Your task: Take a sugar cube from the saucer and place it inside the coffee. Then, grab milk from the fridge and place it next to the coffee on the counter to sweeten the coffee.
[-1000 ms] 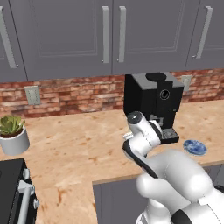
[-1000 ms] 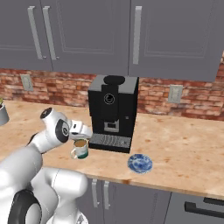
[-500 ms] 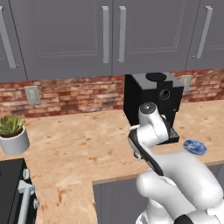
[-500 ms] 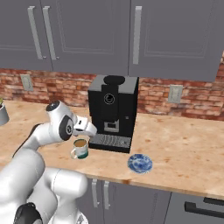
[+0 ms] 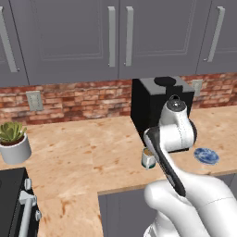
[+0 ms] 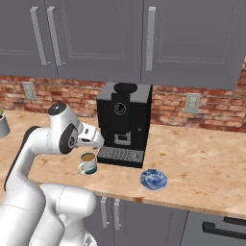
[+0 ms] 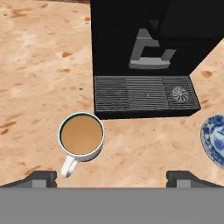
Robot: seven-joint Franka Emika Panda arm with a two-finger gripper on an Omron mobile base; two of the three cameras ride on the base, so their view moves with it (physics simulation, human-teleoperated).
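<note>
The coffee (image 7: 82, 136) stands on the surface (image 7: 39, 65) just in front of the black coffee machine (image 7: 148, 48), below your jaws, which stand wide apart and empty. The saucer (image 6: 153, 179) lies apart to the right; whether a cube is on it is too small to tell.

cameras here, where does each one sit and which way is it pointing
Left base view: behind the arm to its left, facing forward and down over the counter; the white arm rises at lower right.
Right base view: behind to its right, same direction; the arm rises at lower left.
Hand view: on the hand, looking down past the open gripper.
All three share the coffee, the saucer and the coffee machine.
</note>
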